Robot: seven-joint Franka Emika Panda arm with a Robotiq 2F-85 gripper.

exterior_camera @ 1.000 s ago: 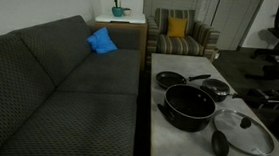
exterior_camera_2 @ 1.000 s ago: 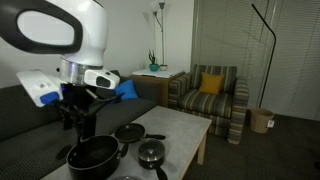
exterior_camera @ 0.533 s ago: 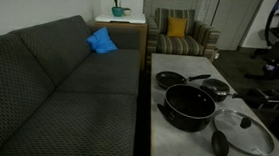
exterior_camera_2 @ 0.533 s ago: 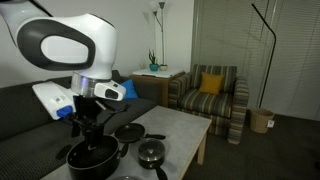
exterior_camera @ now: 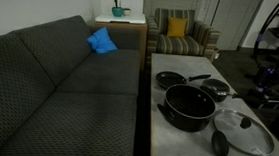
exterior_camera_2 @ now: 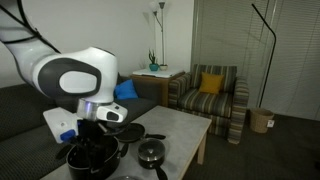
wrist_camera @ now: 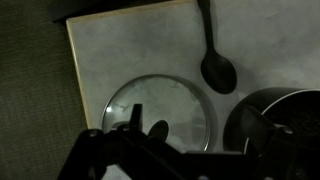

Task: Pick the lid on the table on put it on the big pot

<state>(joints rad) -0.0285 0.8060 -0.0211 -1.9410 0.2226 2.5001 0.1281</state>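
Note:
The glass lid (exterior_camera: 244, 131) with its metal rim lies flat on the grey table (exterior_camera: 169, 143), next to the big black pot (exterior_camera: 188, 105). In the wrist view the lid (wrist_camera: 150, 100) lies below my gripper (wrist_camera: 197, 120), its dark knob (wrist_camera: 157, 129) between the fingers, and the big pot (wrist_camera: 285, 120) is at the right. My gripper is open and empty, above the lid and not touching it. In an exterior view my gripper (exterior_camera_2: 93, 148) hangs over the big pot (exterior_camera_2: 92, 162); the lid is hidden there.
A black ladle (exterior_camera: 219, 147) lies by the lid and also shows in the wrist view (wrist_camera: 217, 68). Two smaller pans (exterior_camera: 172, 79) (exterior_camera: 215, 89) sit behind the big pot. A dark sofa (exterior_camera: 58, 92) runs along the table. The table edge (wrist_camera: 72, 70) is near the lid.
My arm has come almost straight down. The lid, pots and ladle have not moved.

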